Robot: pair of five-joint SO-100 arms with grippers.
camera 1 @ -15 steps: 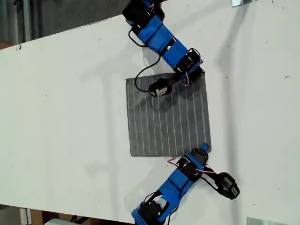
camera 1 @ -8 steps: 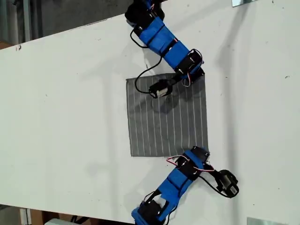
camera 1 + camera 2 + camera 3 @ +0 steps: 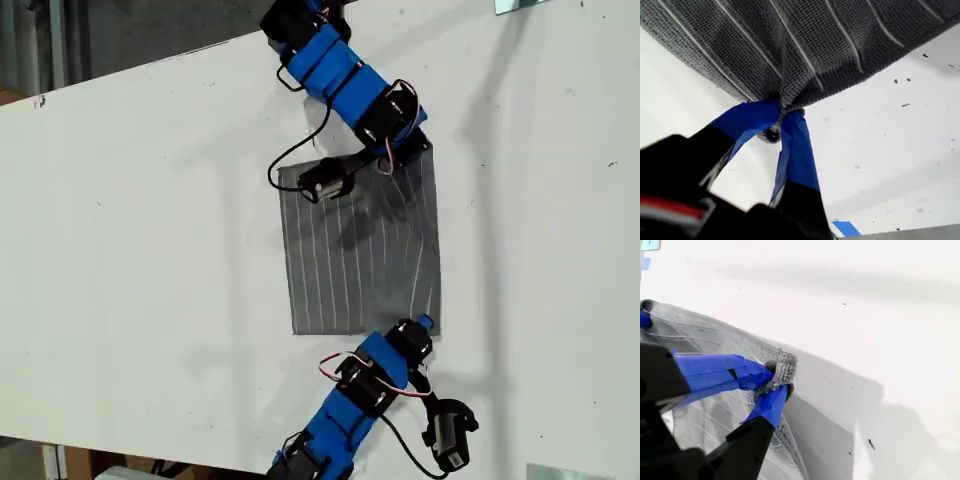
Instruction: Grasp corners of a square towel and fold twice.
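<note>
The grey striped towel (image 3: 360, 250) lies on the white table (image 3: 150, 250), with its edge on the exterior view's right raised. My first gripper (image 3: 425, 148) reaches in from the top of the exterior view. It is shut on the towel's upper right corner (image 3: 782, 107), and the towel (image 3: 815, 45) hangs from its blue fingers (image 3: 797, 150). My second gripper (image 3: 425, 325) comes from the bottom of the exterior view and is shut on the lower right corner (image 3: 785, 365). The second wrist view shows the towel (image 3: 700, 335) running to the first gripper (image 3: 644, 317).
Two metal plates lie at the exterior view's right, one at the top (image 3: 520, 5) and one at the bottom (image 3: 565, 470). Blue tape marks (image 3: 845, 227) sit near a table edge. The table's far edge (image 3: 150, 65) slants across the exterior view's top left.
Both grippers have risen with their corners pinched. The towel has shifted and narrowed, and its right edge has lifted off the table.
</note>
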